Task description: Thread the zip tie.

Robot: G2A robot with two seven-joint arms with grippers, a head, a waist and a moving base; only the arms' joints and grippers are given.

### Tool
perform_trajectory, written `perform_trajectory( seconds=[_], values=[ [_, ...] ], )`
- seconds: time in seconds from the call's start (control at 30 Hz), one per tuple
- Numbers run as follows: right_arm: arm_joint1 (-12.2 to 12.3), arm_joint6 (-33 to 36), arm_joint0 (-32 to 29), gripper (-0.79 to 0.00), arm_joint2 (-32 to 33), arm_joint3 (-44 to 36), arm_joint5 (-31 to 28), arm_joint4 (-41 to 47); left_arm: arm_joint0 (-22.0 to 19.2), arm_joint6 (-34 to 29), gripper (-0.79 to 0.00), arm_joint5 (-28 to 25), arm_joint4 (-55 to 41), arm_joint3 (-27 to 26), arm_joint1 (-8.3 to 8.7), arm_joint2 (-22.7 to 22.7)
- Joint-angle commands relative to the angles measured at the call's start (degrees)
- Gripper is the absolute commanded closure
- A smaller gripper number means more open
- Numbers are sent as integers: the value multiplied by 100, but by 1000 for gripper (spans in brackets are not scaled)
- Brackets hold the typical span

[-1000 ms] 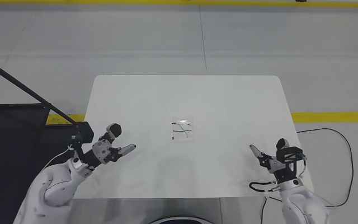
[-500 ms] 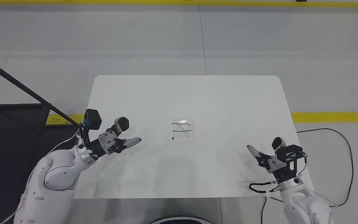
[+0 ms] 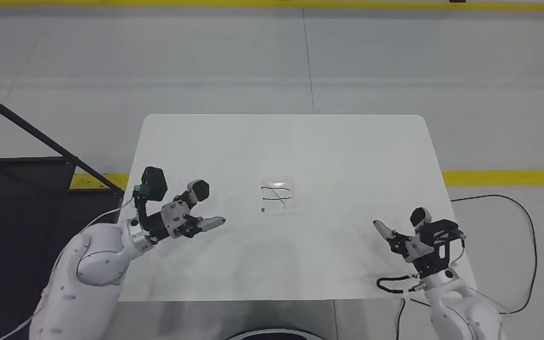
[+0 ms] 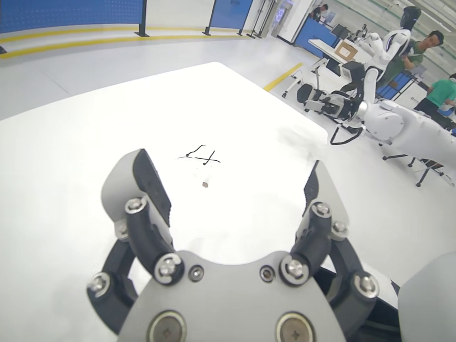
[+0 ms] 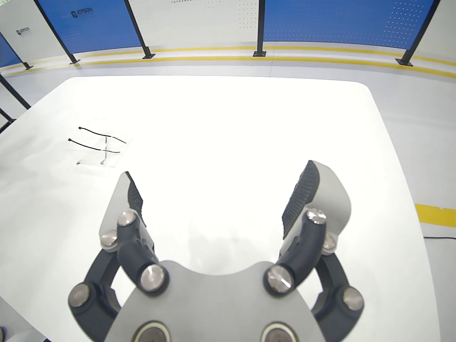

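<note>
Fingers (image 4: 151, 183) of left gripper (image 3: 208, 206) and right gripper (image 3: 397, 223) stay spread, empty, left having edged toward zip ties (image 3: 275, 194).

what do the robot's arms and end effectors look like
The left arm and right arm have smooth white rounded shells. The left end effector and right end effector each have a silver plate, black links with silver screws, and two silver fingers with black ribbed pads. A black cable loops by the right wrist.
</note>
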Motion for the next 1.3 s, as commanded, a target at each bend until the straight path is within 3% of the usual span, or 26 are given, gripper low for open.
perform_trajectory(
  seconds=[0.0,0.17,0.33,0.63,0.93,1.13,1.27],
  values=[
    [5,-14,-4,-785,28,37,-139,76,-216,-131,-785,85,-115,155,11,102],
    [18,86,61,-785,118,164,-450,398,-642,-693,-785,312,-885,444,45,433],
    [29,208,106,-785,176,213,-588,569,-854,-1668,-785,1065,-1754,486,105,629],
    [29,208,106,-785,176,213,-588,569,-826,-1684,-785,1152,-1642,408,109,663],
    [29,208,106,-785,176,213,-588,569,-1179,-2163,-785,3344,-1973,367,87,1058],
    [29,208,106,-785,176,213,-588,569,-1540,-2474,-785,4150,-2253,554,46,1391],
    [29,208,106,-785,176,213,-588,569,-1588,-2534,-785,4235,-2339,598,42,1413]
  ],
)
